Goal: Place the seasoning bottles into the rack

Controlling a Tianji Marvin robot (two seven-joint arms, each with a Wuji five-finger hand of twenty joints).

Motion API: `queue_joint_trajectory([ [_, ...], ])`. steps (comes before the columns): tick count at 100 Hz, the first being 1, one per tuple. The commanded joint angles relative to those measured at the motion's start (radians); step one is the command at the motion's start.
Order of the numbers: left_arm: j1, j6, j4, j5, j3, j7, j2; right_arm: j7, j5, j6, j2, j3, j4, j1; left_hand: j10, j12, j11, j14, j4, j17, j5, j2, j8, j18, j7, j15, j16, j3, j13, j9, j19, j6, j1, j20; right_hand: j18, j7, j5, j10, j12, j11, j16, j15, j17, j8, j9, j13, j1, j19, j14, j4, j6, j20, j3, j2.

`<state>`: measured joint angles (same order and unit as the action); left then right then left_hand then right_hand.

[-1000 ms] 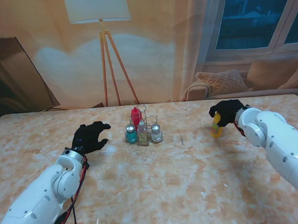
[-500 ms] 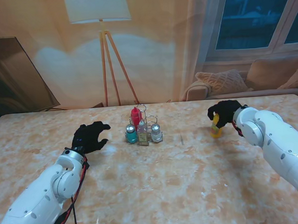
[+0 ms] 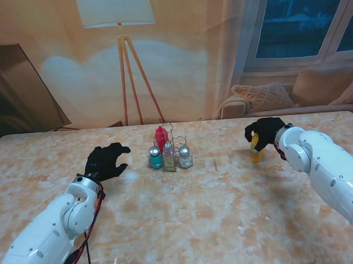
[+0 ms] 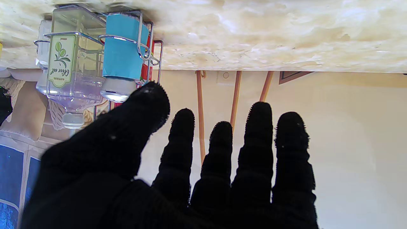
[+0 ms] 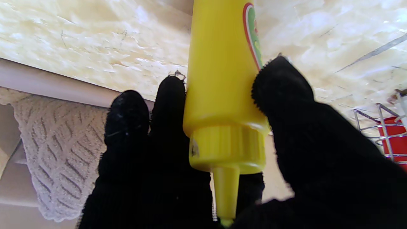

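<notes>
Right wrist view alone shows robot hand (image 5: 241,165) fingers clamping yellow bottle (image 5: 222,79) — nozzle included.

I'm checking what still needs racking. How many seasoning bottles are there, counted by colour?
Red bottle: 1
Teal bottle: 1
Clear olive oil bottle: 1
Clear shaker: 1
Yellow squeeze bottle, in the right hand: 1
Total: 5, four of them in the wire rack.

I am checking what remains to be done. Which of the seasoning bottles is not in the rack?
The yellow squeeze bottle, gripped by the right hand far right of the wire rack. The red, teal, clear and silver-capped bottles stand inside it.
</notes>
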<state>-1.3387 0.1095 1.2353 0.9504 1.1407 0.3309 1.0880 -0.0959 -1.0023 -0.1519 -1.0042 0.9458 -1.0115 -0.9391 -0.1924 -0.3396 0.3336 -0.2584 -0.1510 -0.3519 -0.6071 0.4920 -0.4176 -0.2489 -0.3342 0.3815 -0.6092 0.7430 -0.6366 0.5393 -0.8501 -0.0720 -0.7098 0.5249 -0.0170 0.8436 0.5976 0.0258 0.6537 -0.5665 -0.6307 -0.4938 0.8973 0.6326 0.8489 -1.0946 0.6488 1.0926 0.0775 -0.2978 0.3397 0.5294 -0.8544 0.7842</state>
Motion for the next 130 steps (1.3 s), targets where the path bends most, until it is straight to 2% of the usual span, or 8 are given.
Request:
queue_joint_trajectory([
  [1,-0.001,0.004,0.000,0.003,0.002,-0.009,0.000,-0.008,-0.006,-0.007,-0.007,-0.001,0.005,-0.010,0.003,-0.003,0.008,0.019,0.010,0.000,-0.011,0.023,-0.004,0.023,-0.011,0.017,-0.021,0.046,-0.023,0.003,-0.010,-0.003,-0.008,-0.021,-0.061,0.201,0.118,0.140,0.076,-0.112,-0.049,-0.117,0.025,0.050,0.120,-0.089,0.221,0.033,0.146,0.013,0.074,0.025,-0.112,-0.086],
  [38,-0.002,0.007,0.000,0.001,0.004,-0.004,0.001,0.000,-0.042,-0.050,-0.004,0.067,-0.046,-0.030,0.005,-0.003,0.010,0.018,0.009,-0.002,-0.008,0.023,-0.002,0.024,-0.013,0.018,-0.022,0.047,-0.023,0.003,-0.011,0.000,-0.008,-0.024,-0.060,0.202,0.131,0.145,0.085,-0.132,-0.055,-0.134,0.024,0.052,0.125,-0.088,0.229,0.036,0.149,0.017,0.074,0.028,-0.120,-0.085],
  [58,0.000,0.007,-0.002,-0.002,0.003,-0.007,0.001,-0.023,-0.013,-0.080,-0.010,0.061,-0.060,0.002,0.005,-0.002,0.011,0.017,0.009,-0.002,-0.009,0.024,-0.001,0.024,-0.014,0.018,-0.022,0.047,-0.024,0.004,-0.011,-0.002,-0.009,-0.025,-0.063,0.199,0.134,0.147,0.083,-0.132,-0.057,-0.139,0.024,0.051,0.127,-0.087,0.228,0.038,0.150,0.017,0.075,0.031,-0.120,-0.082],
  [99,-0.005,0.012,-0.002,0.005,0.015,-0.009,-0.002,-0.023,0.146,-0.126,-0.052,-0.107,0.017,0.180,0.006,-0.002,0.011,0.018,0.009,0.000,-0.010,0.023,0.000,0.023,-0.013,0.017,-0.021,0.046,-0.023,0.005,-0.009,-0.004,-0.008,-0.027,-0.066,0.191,0.132,0.145,0.079,-0.130,-0.057,-0.146,0.026,0.043,0.130,-0.090,0.222,0.040,0.152,0.016,0.071,0.035,-0.125,-0.078],
  [130,-0.008,0.013,-0.003,0.006,0.022,-0.009,-0.002,0.031,0.299,-0.128,-0.121,-0.291,0.145,0.322,0.007,-0.002,0.011,0.019,0.009,0.001,-0.012,0.024,0.000,0.023,-0.014,0.016,-0.020,0.048,-0.023,0.007,-0.009,-0.004,-0.010,-0.028,-0.068,0.179,0.129,0.136,0.076,-0.126,-0.055,-0.149,0.028,0.024,0.133,-0.091,0.218,0.042,0.151,0.017,0.061,0.039,-0.134,-0.074],
])
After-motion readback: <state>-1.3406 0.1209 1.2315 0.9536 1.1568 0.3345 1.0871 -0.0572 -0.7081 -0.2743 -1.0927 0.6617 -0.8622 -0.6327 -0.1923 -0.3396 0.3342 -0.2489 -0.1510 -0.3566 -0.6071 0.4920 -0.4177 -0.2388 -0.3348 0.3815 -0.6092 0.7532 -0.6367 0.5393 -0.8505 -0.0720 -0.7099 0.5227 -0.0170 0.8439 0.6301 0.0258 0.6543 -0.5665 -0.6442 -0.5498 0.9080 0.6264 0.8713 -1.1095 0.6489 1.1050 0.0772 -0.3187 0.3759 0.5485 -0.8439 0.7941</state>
